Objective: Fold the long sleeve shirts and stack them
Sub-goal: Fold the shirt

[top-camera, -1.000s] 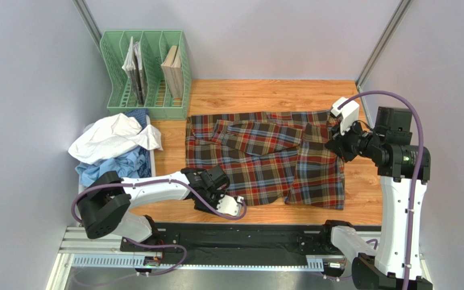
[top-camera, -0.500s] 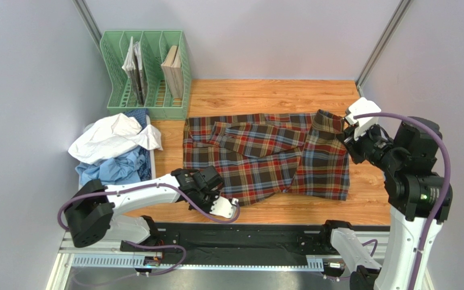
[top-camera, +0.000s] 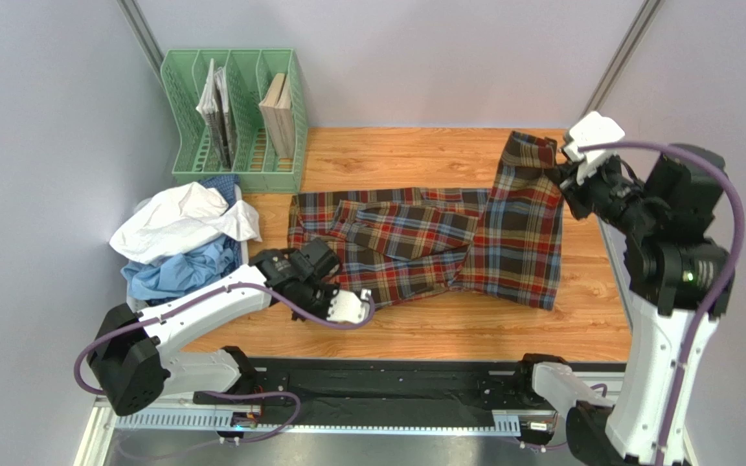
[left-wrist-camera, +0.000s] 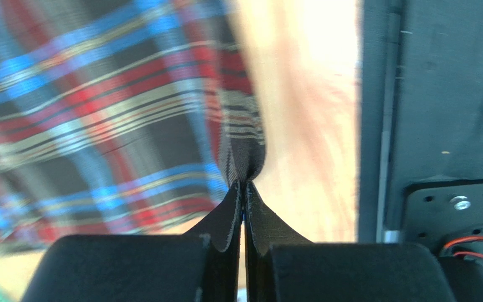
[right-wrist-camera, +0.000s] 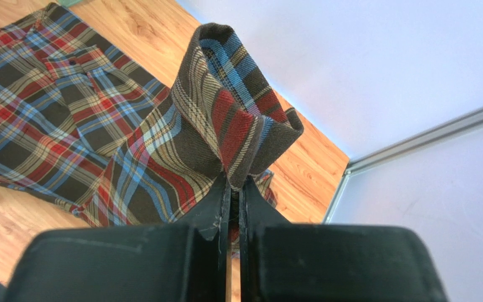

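Top external: tartan shirt (top-camera: 416, 243) lies spread on the wooden table (top-camera: 416, 150), mid-table, long side running left to right. Its right end is off the wood and hangs as a raised strip from the right gripper (top-camera: 562, 167). That gripper sits up at the far right of the table, jaws pinched on the cloth's top edge. Left gripper (top-camera: 311, 260) is low at the shirt's near-left edge, jaws closed on cloth there; the wrist partly hides the exact pinch spot. White shirt (top-camera: 177, 221) is crumpled on top of the light blue shirt (top-camera: 177, 277). Both are in a heap at the left side, apart from the tartan one. Green file rack (top-camera: 236, 107) stands at the far left corner with books or papers upright in it.

Left wrist: left fingers (left-wrist-camera: 225, 220) are pressed together with no gap, a small fold of tartan hem nipped between the tips. The cloth runs off to the left, blurred. Bare wood is just right of the fold and a black rail (left-wrist-camera: 414, 94) is further right.

Right wrist: right fingers (right-wrist-camera: 211, 211) are shut tight on a doubled-over tartan edge that loops up above the tips. The held part is in the air. The rest of the shirt lies flat on the wood below, to the left.
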`<state>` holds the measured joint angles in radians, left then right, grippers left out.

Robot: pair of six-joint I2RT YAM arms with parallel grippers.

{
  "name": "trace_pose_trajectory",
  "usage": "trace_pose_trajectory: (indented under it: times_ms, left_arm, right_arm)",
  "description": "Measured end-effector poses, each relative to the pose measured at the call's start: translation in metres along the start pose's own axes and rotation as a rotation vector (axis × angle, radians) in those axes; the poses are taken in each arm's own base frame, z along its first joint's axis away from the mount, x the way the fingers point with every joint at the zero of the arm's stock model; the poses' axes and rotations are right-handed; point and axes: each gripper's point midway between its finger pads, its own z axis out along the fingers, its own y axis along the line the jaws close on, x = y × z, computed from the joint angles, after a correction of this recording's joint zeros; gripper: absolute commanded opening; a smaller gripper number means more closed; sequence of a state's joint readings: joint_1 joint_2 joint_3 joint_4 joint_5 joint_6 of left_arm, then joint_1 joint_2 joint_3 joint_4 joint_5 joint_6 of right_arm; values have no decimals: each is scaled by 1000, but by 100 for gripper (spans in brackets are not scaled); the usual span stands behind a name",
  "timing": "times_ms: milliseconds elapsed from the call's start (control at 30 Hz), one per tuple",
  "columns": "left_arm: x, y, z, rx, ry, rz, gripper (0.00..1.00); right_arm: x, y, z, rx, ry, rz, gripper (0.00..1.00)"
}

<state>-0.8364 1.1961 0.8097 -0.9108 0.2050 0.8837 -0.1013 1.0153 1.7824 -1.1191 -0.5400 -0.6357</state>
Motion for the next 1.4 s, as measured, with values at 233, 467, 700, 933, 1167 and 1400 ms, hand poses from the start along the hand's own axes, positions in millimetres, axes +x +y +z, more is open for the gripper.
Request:
trace_pose_trajectory:
  times_ms: [233, 467, 700, 933, 1167, 1400]
  left_arm:
    - [-10, 70, -36, -105, -43, -73, 0]
    - [2, 115, -37, -106, -32, -125, 0]
    - [20, 144, -31, -97, -20, -178, 0]
    - [37, 157, -28, -102, -19, -222, 0]
    - [44, 165, -25, -120, -20, -240, 0]
    - [46, 174, -17, -133, -24, -240, 0]
  right_arm:
    - [5, -26, 60, -77, -7, -17, 0]
    - [-13, -44, 100, -97, -99, -112, 0]
    - [-34, -62, 149, -103, -185, -207, 0]
    - [-35, -54, 191, -143, -217, -263, 0]
    - [-37, -56, 204, -124, -240, -309, 0]
    - [-34, -57, 217, -115, -243, -327, 0]
